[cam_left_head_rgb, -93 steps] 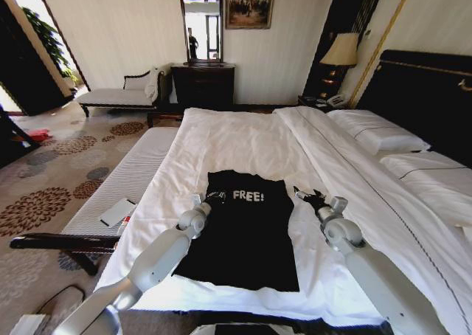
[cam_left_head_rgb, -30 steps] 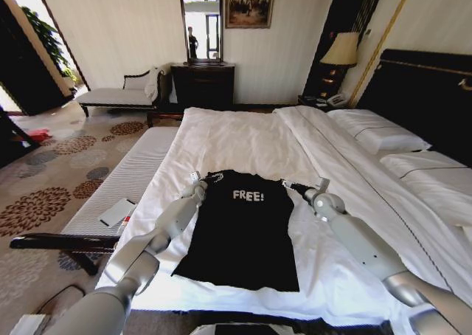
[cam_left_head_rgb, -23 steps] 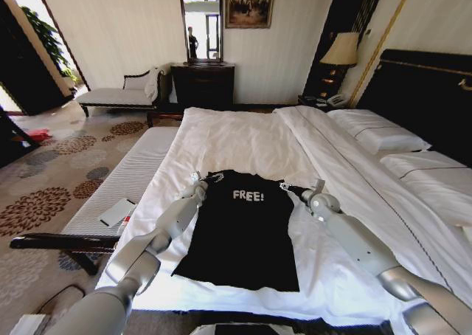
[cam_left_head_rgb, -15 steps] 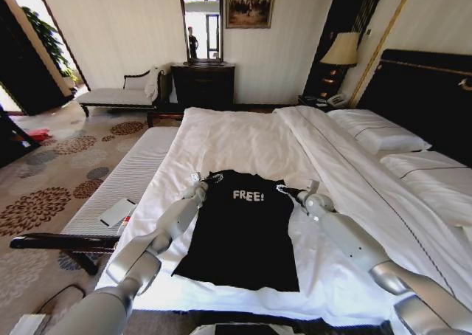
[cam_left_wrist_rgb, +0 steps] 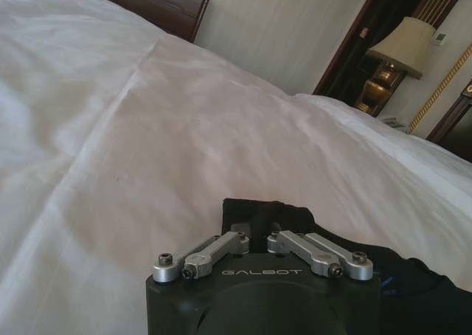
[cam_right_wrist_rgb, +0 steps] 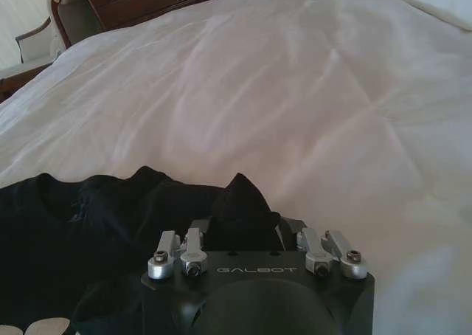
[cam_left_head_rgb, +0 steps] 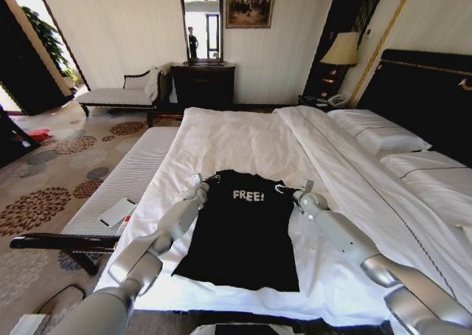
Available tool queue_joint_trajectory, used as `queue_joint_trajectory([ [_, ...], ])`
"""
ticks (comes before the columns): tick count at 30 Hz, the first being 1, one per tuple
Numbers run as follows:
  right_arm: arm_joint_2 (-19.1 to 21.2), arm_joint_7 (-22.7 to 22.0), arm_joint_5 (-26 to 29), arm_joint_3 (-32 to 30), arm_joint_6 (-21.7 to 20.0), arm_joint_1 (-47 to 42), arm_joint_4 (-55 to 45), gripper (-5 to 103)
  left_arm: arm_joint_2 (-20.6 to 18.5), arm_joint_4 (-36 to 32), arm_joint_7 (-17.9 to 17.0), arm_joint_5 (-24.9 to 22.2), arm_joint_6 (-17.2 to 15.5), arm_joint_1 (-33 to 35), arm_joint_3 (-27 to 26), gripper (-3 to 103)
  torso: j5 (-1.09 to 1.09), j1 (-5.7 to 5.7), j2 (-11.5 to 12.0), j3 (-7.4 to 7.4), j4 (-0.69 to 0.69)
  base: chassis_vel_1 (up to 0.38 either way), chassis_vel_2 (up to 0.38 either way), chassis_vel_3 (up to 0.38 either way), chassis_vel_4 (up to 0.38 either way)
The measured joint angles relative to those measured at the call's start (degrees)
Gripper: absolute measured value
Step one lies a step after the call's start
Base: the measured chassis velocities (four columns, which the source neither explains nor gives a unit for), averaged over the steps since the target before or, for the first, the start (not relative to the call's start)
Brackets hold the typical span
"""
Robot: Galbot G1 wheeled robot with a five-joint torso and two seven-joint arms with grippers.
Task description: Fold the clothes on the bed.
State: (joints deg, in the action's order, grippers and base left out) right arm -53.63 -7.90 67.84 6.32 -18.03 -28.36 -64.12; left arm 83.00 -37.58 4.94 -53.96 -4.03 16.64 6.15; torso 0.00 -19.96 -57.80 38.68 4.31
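Observation:
The clothes, a black T-shirt (cam_left_head_rgb: pixel 243 239) with white "FREE!" lettering, lie flat on the white duvet of the bed (cam_left_head_rgb: pixel 243 136), near its front edge. My left gripper (cam_left_head_rgb: pixel 210 178) is at the shirt's left shoulder and my right gripper (cam_left_head_rgb: pixel 282 189) at its right shoulder. In the left wrist view the left gripper (cam_left_wrist_rgb: pixel 257 228) is shut on a fold of the black fabric (cam_left_wrist_rgb: pixel 265 211). The right wrist view has the right gripper (cam_right_wrist_rgb: pixel 243 228) closing around a peak of black fabric (cam_right_wrist_rgb: pixel 240 198) that stands up from the duvet.
White pillows (cam_left_head_rgb: pixel 376 132) and a dark headboard (cam_left_head_rgb: pixel 428 91) lie to the right. A white-cushioned bench (cam_left_head_rgb: pixel 125 184) with a flat white item (cam_left_head_rgb: pixel 116 212) runs along the bed's left side. A dresser (cam_left_head_rgb: pixel 203 84), chaise (cam_left_head_rgb: pixel 118 95) and lamp (cam_left_head_rgb: pixel 341 51) stand at the far wall.
Both grippers have moved from beside the sleeves up to the shirt's shoulders. The right gripper has slid inward along the top edge, and the fabric there now bunches up.

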Motion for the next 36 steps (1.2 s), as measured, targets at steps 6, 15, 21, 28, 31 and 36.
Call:
queue_joint_trajectory([
  [6, 0.04, 0.2, -0.16, 0.22, 0.29, 0.02, 0.02, 36, 0.0, -0.3, -0.07, 0.12, 0.0, 0.37, -0.17, 1, 0.0, 0.0, 0.0, 0.0, 0.0, 0.0, 0.0, 0.0, 0.0],
  [15, 0.0, 0.29, -0.21, 0.26, 0.9, 0.01, -0.47, 2, -0.45, -1.15, -0.49, 0.15, -0.07, 0.41, -0.21, 1, 0.0, 0.0, 0.0, 0.0, 0.0, 0.0, 0.0, 0.0, 0.0],
  [21, 0.11, -0.1, -0.63, -0.18, 1.38, -0.39, -1.91, 2, -1.65, -3.38, -0.78, -0.62, -0.1, 0.4, -0.16, 1, 0.0, 0.0, 0.0, 0.0, 0.0, 0.0, 0.0, 0.0, 0.0],
  [28, 1.65, -0.48, -4.81, -1.22, 3.19, -1.01, -5.5, 2, -5.78, -10.11, -2.41, -3.23, -0.5, 0.93, -0.21, 1, 0.0, 0.0, 0.01, 0.0, 0.0, 0.0, 0.0, 0.0, 0.0],
  [31, 2.47, -0.66, -5.01, -2.12, 3.24, -1.37, -7.81, 2, -7.92, -13.62, -3.19, -4.26, -0.85, 1.18, -0.14, 1, 0.0, 0.0, 0.0, 0.0, 0.0, 0.0, 0.0, 0.0, 0.0],
  [36, 3.73, -1.52, -5.42, -3.65, 3.87, -1.48, -11.2, 2, -11.15, -19.06, -4.19, -6.71, -1.24, 0.52, -0.69, 1, -0.01, 0.0, 0.0, 0.0, -0.02, 0.0, 0.0, 0.0, 0.0],
])
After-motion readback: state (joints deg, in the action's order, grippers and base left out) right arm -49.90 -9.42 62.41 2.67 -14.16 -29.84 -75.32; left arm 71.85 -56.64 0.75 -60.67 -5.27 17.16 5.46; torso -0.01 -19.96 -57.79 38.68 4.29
